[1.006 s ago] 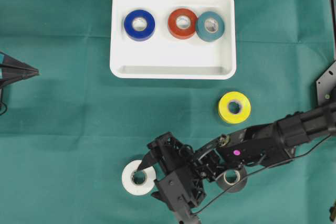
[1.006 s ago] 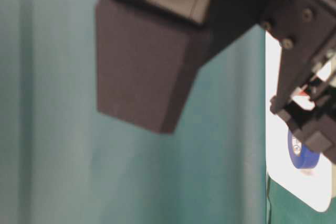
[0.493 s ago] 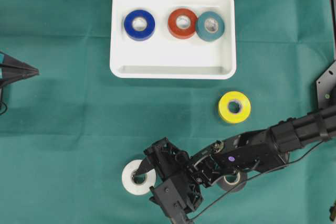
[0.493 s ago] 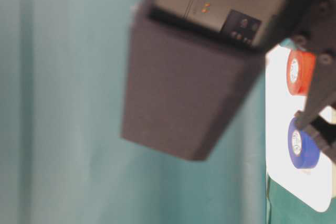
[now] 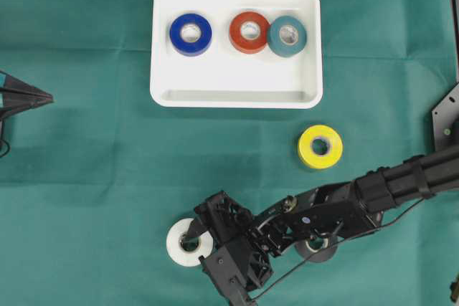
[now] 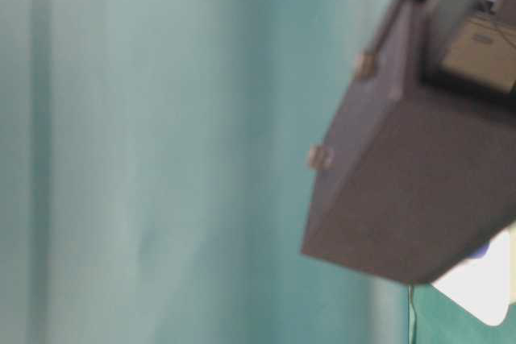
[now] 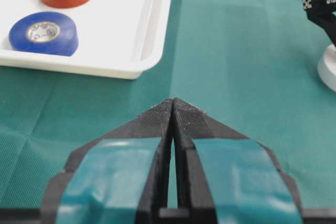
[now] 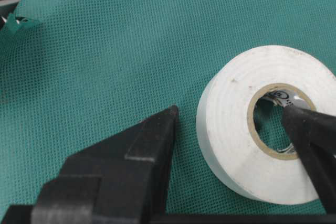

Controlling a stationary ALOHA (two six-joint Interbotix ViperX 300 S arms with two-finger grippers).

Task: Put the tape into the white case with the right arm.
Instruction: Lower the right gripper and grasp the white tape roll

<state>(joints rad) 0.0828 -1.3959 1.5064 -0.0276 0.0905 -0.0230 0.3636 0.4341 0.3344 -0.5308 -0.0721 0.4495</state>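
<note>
Overhead exterior view shows the white case (image 5: 236, 91) already holding three rolls: the blue roll (image 5: 190, 34), the red roll (image 5: 249, 31) and the teal roll (image 5: 287, 36), the last two touching. Three rolls remain out on the green cloth surface (image 5: 100, 177): the yellow roll (image 5: 320, 146) just below the case's right corner, the grey roll (image 5: 315, 250) mostly hidden under the right arm (image 5: 373, 191), and the white tape (image 5: 189, 242). So I judge the job about half done.

The right gripper (image 8: 231, 116) is spread, one finger inside the white tape's core and the other outside its wall, not yet pinching. The left gripper (image 7: 172, 109) is pressed together, parked at the left, holding nothing.

Only a bit of the room shows beyond the cloth.
</note>
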